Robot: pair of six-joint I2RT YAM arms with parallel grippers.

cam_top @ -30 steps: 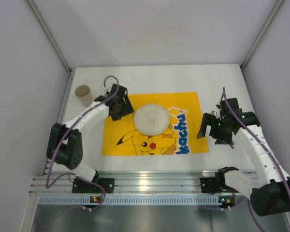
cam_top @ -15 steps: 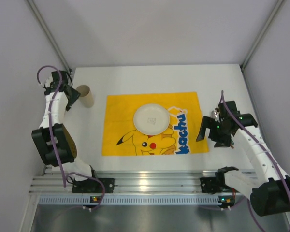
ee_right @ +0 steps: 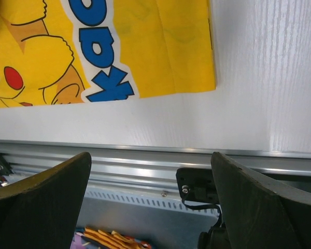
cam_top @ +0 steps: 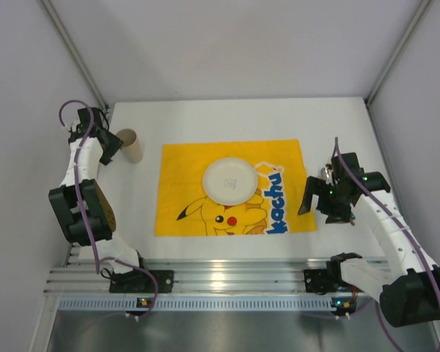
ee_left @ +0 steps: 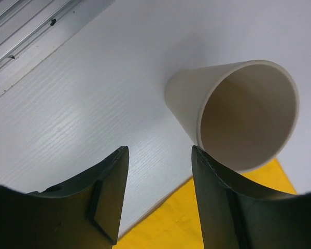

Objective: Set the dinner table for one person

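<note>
Left hand [ee_left: 158,153] beside beige paper cup [ee_left: 238,111], far left of white tabletop [cam_top: 227,117].
Both hands gape, empty; right hand [ee_right: 151,161] hangs at the yellow Pikachu cloth mat's [cam_top: 182,165] right edge.

White table [ee_left: 67,119]: matt, faint woodgrain texture. Cream cup [ee_left: 238,114]: matt paper, smooth. Yellow mat [ee_right: 166,46]: printed cloth, lightly creased. Edge rail [ee_right: 119,163]: brushed metal, shiny.

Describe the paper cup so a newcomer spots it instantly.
On the white table, find the yellow Pikachu mat. Just off its far-left corner sits the cup. It is tan and tall, unlike the flat white plate on the mat.
</note>
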